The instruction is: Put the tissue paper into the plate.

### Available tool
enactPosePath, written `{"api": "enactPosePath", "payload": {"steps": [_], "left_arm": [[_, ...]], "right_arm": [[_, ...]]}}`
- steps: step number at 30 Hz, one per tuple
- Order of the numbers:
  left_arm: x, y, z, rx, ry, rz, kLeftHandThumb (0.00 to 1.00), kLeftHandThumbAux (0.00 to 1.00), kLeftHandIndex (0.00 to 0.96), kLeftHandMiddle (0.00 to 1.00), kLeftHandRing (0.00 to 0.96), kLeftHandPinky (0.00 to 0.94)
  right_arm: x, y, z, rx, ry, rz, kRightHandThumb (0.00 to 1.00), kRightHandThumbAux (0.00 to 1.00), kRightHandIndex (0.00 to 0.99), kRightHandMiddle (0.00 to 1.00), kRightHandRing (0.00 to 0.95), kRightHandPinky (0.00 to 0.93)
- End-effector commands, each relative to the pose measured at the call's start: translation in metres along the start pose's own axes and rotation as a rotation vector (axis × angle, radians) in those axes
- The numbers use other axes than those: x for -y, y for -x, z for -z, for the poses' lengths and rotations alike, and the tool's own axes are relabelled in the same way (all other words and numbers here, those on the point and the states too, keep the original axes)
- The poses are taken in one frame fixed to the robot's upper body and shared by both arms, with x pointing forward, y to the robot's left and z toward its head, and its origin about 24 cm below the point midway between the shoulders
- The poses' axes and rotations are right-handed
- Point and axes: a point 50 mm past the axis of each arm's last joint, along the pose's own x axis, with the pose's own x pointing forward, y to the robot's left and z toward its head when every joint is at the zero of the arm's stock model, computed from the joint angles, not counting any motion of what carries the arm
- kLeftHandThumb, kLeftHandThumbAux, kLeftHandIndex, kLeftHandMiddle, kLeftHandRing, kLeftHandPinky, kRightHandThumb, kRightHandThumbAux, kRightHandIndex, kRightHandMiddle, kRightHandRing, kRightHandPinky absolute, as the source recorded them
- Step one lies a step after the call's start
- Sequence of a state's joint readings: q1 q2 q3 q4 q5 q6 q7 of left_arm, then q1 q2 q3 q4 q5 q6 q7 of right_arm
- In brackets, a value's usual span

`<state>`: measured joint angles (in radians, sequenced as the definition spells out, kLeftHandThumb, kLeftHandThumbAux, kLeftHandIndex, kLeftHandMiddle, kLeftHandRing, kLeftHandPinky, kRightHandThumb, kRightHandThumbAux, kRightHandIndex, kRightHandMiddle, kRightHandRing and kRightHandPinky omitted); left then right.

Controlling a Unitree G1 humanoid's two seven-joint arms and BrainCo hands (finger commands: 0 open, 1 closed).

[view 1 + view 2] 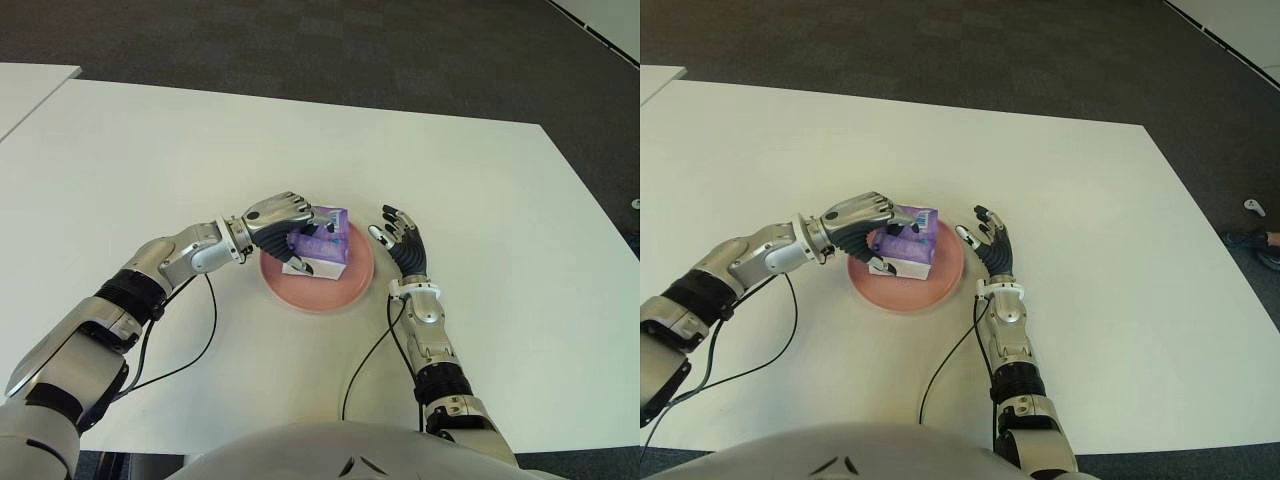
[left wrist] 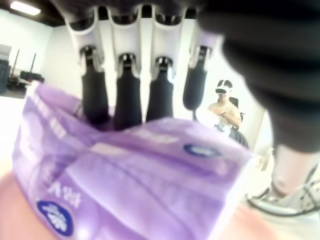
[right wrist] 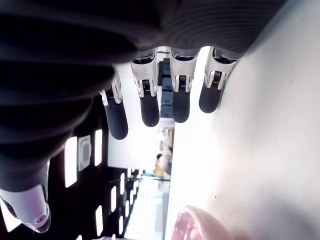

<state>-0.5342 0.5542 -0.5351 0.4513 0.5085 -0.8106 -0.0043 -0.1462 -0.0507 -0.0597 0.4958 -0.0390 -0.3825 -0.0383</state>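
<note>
Looked like robot lab or office test room. White table [image 1: 480, 180] stood on dark carpet tile floor [image 1: 300, 40]. Ceiling strip light [image 2: 24, 7] glowed above white walls. Seated person in headset [image 2: 224, 102] appeared in left wrist view.

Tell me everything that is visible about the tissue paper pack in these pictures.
The tissue paper pack is a small soft packet in glossy purple plastic wrap with white areas and blue round logos. It sits in the pink plate on the white table, roughly at its middle. The left hand grips it from the robot's left side, fingers curled over its top and denting the wrap. The right hand shows open, right of the plate, not touching the pack.
</note>
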Motion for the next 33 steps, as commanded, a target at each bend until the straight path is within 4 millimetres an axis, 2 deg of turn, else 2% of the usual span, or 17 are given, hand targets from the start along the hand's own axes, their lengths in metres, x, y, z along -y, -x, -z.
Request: {"api": "enactPosePath", "payload": {"steps": [1,9,13,24,33], "left_arm": [[-0.026,0.008,-0.01,-0.001,0.23,0.161,0.218,0.433,0.016,0.014,0.015,0.07],[-0.027,0.007,-0.01,-0.013,0.374,0.238,0.126,0.428,0.0,0.0,0.0,0.042],[-0.023,0.007,-0.007,-0.024,0.411,0.245,0.14,0.408,0.0,0.0,0.0,0.008],[-0.023,0.011,-0.01,-0.046,0.409,0.168,0.198,0.29,0.0,0.0,0.0,0.0],[-0.037,0.016,-0.012,-0.063,0.426,0.073,0.186,0.301,0.0,0.0,0.0,0.0]], "right_arm": [[-0.001,0.012,0.023,-0.12,0.01,-0.001,0.473,0.609,0.238,0.174,0.122,0.108],[0.001,0.011,0.024,-0.127,0.023,0.003,0.46,0.621,0.238,0.166,0.114,0.111],[0.001,0.011,0.025,-0.124,0.024,0.002,0.463,0.634,0.238,0.177,0.122,0.12],[0.001,0.009,0.026,-0.121,0.008,-0.017,0.484,0.618,0.247,0.174,0.12,0.12],[0.001,0.009,0.026,-0.12,0.002,-0.014,0.511,0.62,0.257,0.178,0.121,0.121]]}}
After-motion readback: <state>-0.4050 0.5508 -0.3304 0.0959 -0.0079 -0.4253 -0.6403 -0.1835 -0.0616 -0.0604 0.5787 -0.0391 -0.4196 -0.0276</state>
